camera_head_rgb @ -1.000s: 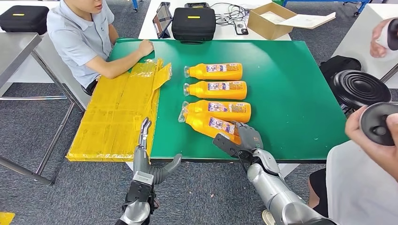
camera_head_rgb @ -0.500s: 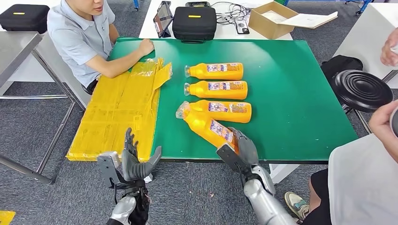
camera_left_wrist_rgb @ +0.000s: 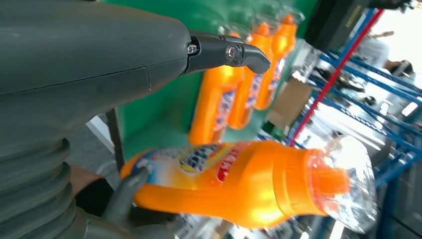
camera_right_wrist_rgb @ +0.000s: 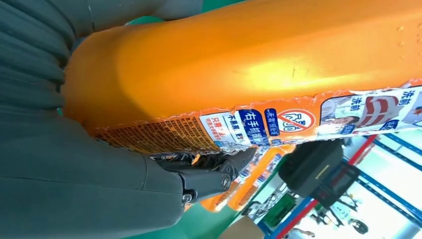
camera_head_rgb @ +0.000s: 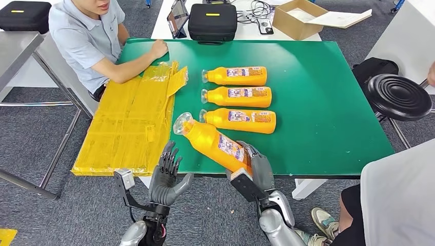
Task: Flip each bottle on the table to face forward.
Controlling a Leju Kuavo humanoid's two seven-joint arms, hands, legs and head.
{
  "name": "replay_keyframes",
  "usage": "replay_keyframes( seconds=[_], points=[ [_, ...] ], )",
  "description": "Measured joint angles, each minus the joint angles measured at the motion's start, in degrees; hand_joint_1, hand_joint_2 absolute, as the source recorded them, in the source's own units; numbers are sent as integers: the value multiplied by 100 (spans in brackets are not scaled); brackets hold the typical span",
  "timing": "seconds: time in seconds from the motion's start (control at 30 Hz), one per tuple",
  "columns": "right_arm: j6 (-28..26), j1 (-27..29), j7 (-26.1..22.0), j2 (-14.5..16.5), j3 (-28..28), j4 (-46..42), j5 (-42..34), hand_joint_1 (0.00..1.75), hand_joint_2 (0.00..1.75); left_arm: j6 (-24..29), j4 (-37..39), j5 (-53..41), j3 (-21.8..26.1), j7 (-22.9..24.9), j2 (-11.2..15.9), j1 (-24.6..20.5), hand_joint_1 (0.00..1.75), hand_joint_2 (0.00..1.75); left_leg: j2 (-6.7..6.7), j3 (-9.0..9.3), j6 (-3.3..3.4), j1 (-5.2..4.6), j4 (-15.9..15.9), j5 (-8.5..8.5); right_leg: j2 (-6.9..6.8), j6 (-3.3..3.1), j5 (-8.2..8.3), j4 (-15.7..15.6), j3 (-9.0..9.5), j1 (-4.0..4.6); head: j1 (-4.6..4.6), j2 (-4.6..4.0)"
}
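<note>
green tabletop [camera_head_rgb: 318, 102] ahead — my right hand [camera_head_rgb: 255, 171] grips the lifted bottle [camera_head_rgb: 215, 144]; left hand [camera_head_rgb: 165, 177] spread, empty — i'd roll it slowly, clear of its neighbour [camera_head_rgb: 241, 119].

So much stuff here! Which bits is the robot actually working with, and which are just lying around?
Working with:
- lifted bottle, gripped by the right hand
- three bottles lying in a row
- left hand, spread open, holding nothing

Lying around:
- yellow sheet
- black case
- cardboard box
- black stool
</note>
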Motion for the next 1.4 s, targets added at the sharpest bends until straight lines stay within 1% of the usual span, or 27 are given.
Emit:
replay_keyframes(
  seconds=[0.17,0.27,0.5,0.67,0.83,0.97,1.13,1.23,1.27,1.33,1.37,1.4],
  points=[
    [91,22,-23,2,194,-89,-15,163,175,-592,-191,84,-69,-194,65,35,0,175,0,-4,0,0,0,0,0,0,0,0,-3,0,-1,0],
    [215,12,-23,8,347,-88,34,164,175,-749,-265,-2,-137,-269,98,38,0,175,0,-6,0,0,0,0,0,0,0,0,-5,0,-1,0],
    [315,-146,-14,64,696,-87,357,161,175,-774,-250,-97,-207,-315,105,-79,0,175,0,-8,0,0,0,1,0,0,0,0,-8,0,1,0],
    [314,-222,-4,143,997,-87,527,161,175,-667,-107,-133,-225,-282,105,-222,0,175,0,-9,0,0,0,2,0,0,0,0,-9,0,0,0],
    [315,-264,-6,203,1201,-87,561,161,175,-611,7,-158,-254,-241,103,-270,0,175,0,-10,-1,0,0,1,0,0,0,1,-12,0,0,0],
    [324,-274,-4,206,1289,-87,558,165,175,-558,54,-132,-254,-222,103,-291,0,175,0,-12,0,0,0,1,0,0,0,1,-12,0,1,0],
    [430,-293,28,239,1470,-86,463,158,175,-527,126,-84,-255,-235,101,-353,0,175,0,-12,0,0,0,2,0,0,0,1,-12,0,1,0],
    [514,-328,38,251,1585,-68,308,148,175,-596,126,-9,-252,-367,101,-361,44,175,0,-12,-1,0,0,2,0,-1,0,1,-12,1,1,0],
    [538,-337,38,256,1618,-56,261,145,175,-627,121,11,-251,-425,101,-359,85,175,0,-12,-1,0,0,2,0,-1,0,1,-12,1,1,0],
    [581,-355,38,268,1665,-28,198,136,175,-676,108,33,-244,-518,101,-352,143,175,0,-12,-1,1,0,2,0,-1,0,1,-13,1,0,0],
    [593,-366,38,275,1685,-12,178,127,175,-691,96,49,-239,-548,101,-346,172,175,0,-12,-1,1,0,2,0,-1,0,1,-13,1,0,0],
    [603,-381,37,281,1705,7,162,112,175,-701,83,66,-232,-571,101,-338,175,175,1,-12,-1,1,0,2,0,-1,0,1,-13,1,-1,0]
  ],
)
